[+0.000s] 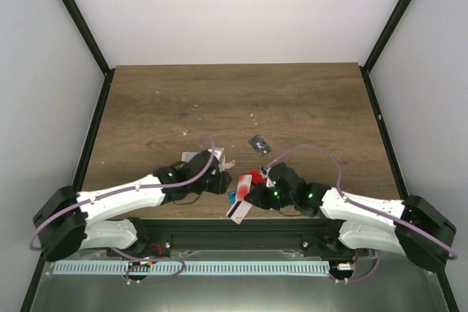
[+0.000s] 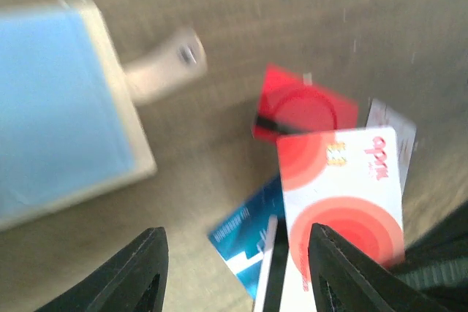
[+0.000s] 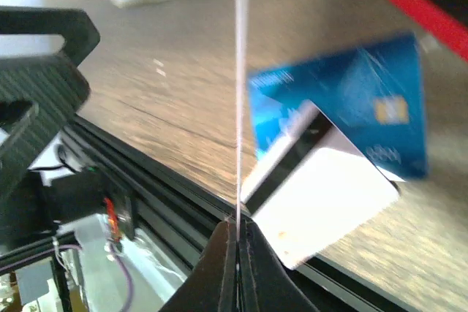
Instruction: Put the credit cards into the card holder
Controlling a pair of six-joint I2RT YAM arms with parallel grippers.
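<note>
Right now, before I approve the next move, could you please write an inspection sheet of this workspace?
Surface: brown wooden table, far half mostly bare.
Job's things: beige card holder lying flat, pale blue face, its tab pointing toward the cards. Red black-striped card lies apart; blue card and white black-striped card overlap near the front edge. White card with red circles is held over them.
Clutter: small dark card-like item; pale specks.
Grippers: left gripper open and empty, near the pile; right gripper shut on the red-circled card's edge.
Cables: purple cable loops over each arm, not touching the cards.
Surroundings: white walls, black frame.
</note>
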